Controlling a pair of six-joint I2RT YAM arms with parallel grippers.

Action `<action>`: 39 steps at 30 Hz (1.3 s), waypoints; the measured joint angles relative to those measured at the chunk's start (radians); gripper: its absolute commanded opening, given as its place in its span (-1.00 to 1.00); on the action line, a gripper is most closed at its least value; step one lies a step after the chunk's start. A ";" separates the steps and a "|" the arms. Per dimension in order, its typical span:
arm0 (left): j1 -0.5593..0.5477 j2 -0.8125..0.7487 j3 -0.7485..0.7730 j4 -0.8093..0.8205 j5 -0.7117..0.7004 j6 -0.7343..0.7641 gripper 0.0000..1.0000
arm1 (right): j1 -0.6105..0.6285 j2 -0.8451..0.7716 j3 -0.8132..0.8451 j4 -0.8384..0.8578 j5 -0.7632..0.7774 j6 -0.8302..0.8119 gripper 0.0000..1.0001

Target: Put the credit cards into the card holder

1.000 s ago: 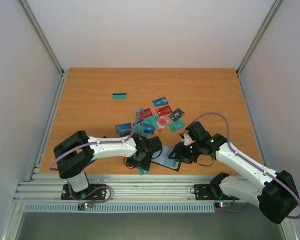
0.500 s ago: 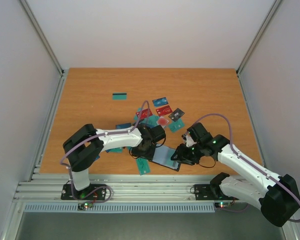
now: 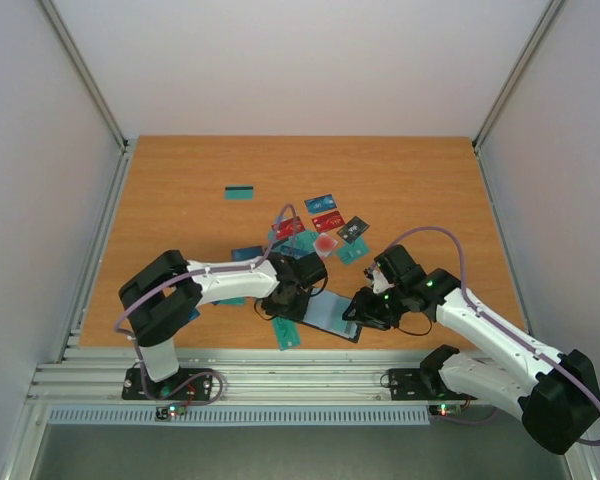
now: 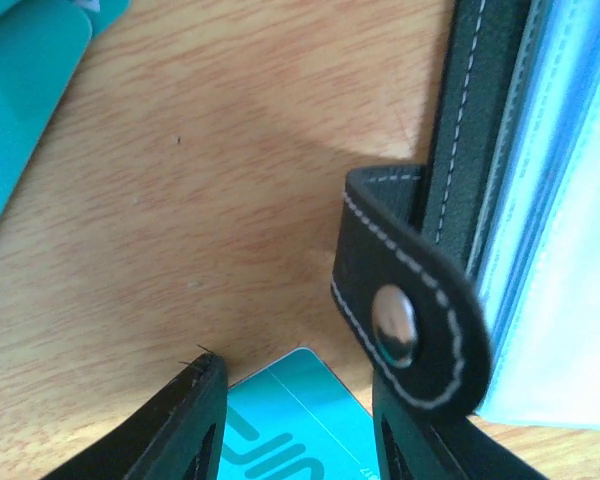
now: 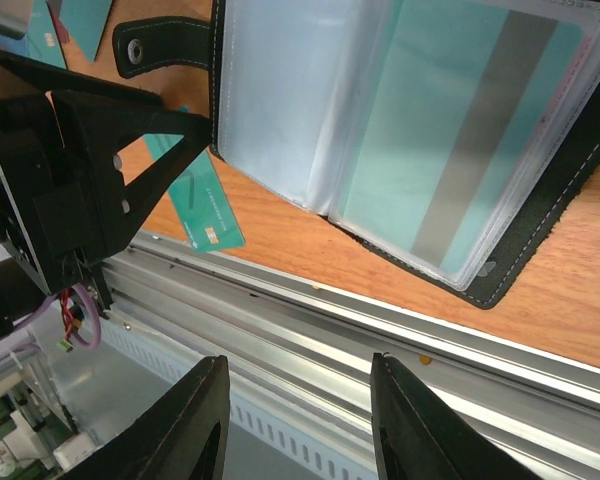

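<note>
The black card holder (image 3: 336,316) lies open near the table's front edge, and a teal card with a grey stripe (image 5: 460,150) sits in one clear sleeve. Its snap strap (image 4: 410,320) hangs right in front of my left gripper (image 4: 298,400). That gripper is low at the holder's left edge, open, its jaws on either side of a teal credit card (image 4: 290,425) lying on the wood (image 3: 286,335). My right gripper (image 5: 295,365) is open and empty at the holder's right end (image 3: 358,312). More credit cards (image 3: 320,235) lie scattered behind.
One teal card (image 3: 240,192) lies alone farther back on the left. An aluminium rail (image 5: 310,320) runs along the table's front edge just below the holder. Teal cards (image 4: 20,80) lie to the left of my left gripper.
My left gripper has shifted away from the table's front edge, up to the holder's left edge, and its jaws have narrowed around the teal card. The right arm has not moved.
</note>
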 measured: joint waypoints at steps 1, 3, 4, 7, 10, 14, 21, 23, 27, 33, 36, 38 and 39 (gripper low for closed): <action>-0.003 -0.008 -0.010 0.008 -0.002 0.000 -0.20 | 0.000 0.002 0.000 0.000 0.000 0.000 -0.18; -0.014 -0.019 -0.026 0.016 -0.009 -0.002 -0.21 | 0.000 0.006 0.000 0.002 0.000 0.000 -0.18; -0.025 -0.024 -0.033 0.016 -0.016 -0.002 -0.21 | 0.000 0.011 0.000 0.004 0.000 0.000 -0.18; -0.056 -0.035 -0.050 0.013 -0.030 -0.011 -0.22 | 0.000 0.019 0.000 0.008 -0.001 0.000 -0.18; -0.083 -0.051 -0.070 0.013 -0.038 -0.028 -0.21 | 0.000 0.021 0.000 0.009 -0.001 0.000 -0.18; -0.101 -0.064 -0.085 0.011 -0.039 -0.051 -0.21 | 0.000 0.021 0.000 0.010 -0.002 0.000 -0.18; -0.103 -0.058 -0.066 -0.026 -0.033 -0.069 -0.17 | 0.000 0.021 -0.011 0.036 -0.025 0.001 -0.16; -0.106 -0.067 -0.027 -0.105 -0.029 -0.072 -0.15 | 0.000 0.015 -0.033 0.055 -0.040 0.008 -0.09; -0.096 -0.093 0.010 -0.151 -0.026 -0.066 -0.18 | 0.010 -0.033 -0.119 0.128 -0.085 0.073 -0.04; -0.057 -0.160 0.008 -0.191 0.010 -0.019 -0.20 | 0.083 -0.076 -0.260 0.310 -0.100 0.243 0.01; -0.029 -0.186 -0.025 -0.192 0.043 0.014 -0.21 | 0.146 -0.064 -0.300 0.395 -0.079 0.322 0.05; -0.014 -0.201 -0.048 -0.193 0.063 0.034 -0.21 | 0.206 -0.050 -0.310 0.443 -0.045 0.378 0.05; -0.006 -0.210 -0.059 -0.192 0.074 0.043 -0.21 | 0.245 -0.043 -0.311 0.469 -0.021 0.408 0.06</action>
